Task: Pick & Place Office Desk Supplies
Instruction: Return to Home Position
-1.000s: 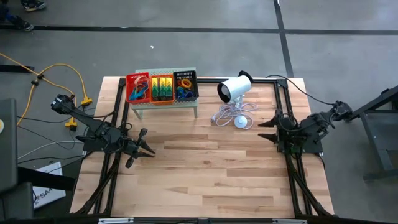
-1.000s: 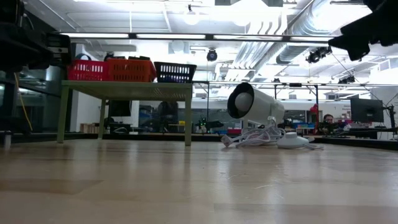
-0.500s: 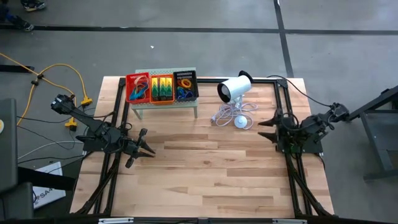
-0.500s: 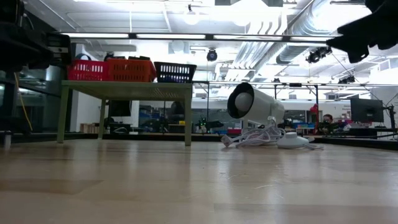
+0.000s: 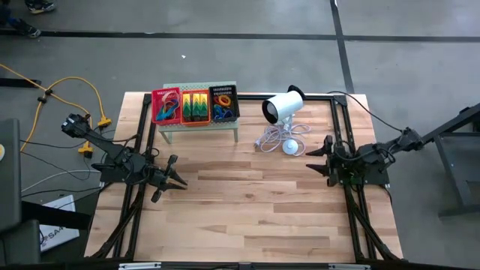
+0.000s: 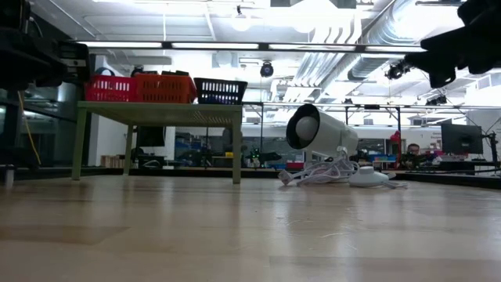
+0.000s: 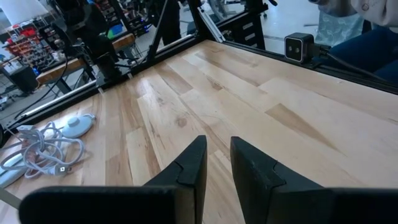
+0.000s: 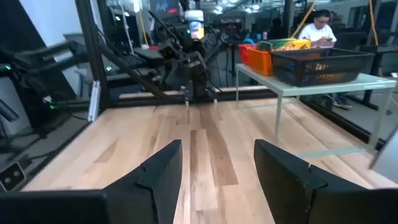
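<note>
Seen from above, three baskets stand touching in a row on the pale-green stand (image 5: 199, 127) at the upper middle of the desk (image 5: 247, 217). The red basket (image 5: 166, 106) is at the left, the orange basket (image 5: 195, 106) in the middle and the black basket (image 5: 223, 103) at the right. Green packs (image 5: 196, 112) lie in the orange one. Coloured loops (image 5: 220, 112) lie in the black one, and more show in the red one. Just right of the stand lies the white cylinder device (image 5: 281, 107), with its coiled cable (image 5: 279, 141) below it. The left claw (image 5: 178, 180) hangs at centre left and the right claw (image 5: 319, 160) at centre right, both well apart from the stand.

In the low view the stand (image 6: 160, 113) fills the upper left, with the baskets in a row on top and the white device at centre right. A dark part of the right arm (image 6: 462, 39) sits in the upper right corner.

In the left wrist view the left claw (image 7: 217, 146) shows its fingers only a narrow slit apart. Nothing is between them, and bare desk lies ahead.

In the right wrist view the right claw (image 8: 217, 149) is about half open and holds nothing. Ahead and to one side is the stand, with the black basket (image 8: 317, 65) nearest and the orange one beyond it. The left arm (image 8: 186, 68) is across the desk, and a person (image 8: 320, 28) sits behind the stand.
</note>
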{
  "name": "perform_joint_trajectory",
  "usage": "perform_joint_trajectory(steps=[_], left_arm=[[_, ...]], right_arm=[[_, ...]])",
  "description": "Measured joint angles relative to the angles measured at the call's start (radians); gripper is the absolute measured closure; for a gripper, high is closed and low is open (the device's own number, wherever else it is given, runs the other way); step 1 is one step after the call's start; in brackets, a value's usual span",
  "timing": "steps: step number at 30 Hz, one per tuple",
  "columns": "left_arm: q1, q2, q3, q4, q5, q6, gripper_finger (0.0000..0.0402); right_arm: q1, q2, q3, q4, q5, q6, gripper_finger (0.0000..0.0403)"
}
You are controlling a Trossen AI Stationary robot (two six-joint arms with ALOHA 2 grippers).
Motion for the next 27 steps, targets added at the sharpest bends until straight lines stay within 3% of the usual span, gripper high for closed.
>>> perform_joint_trajectory(steps=[15, 27], left_arm=[[0.000, 0.000, 0.000, 0.000, 0.000, 0.000, 0.0337], [0.000, 0.000, 0.000, 0.000, 0.000, 0.000, 0.0337]], right_arm=[[-0.236, 0.000, -0.075, 0.124, -0.213, 0.038, 0.0215], [-0.354, 0.114, -0.076, 0.104, -0.308, 0.094, 0.0215]])
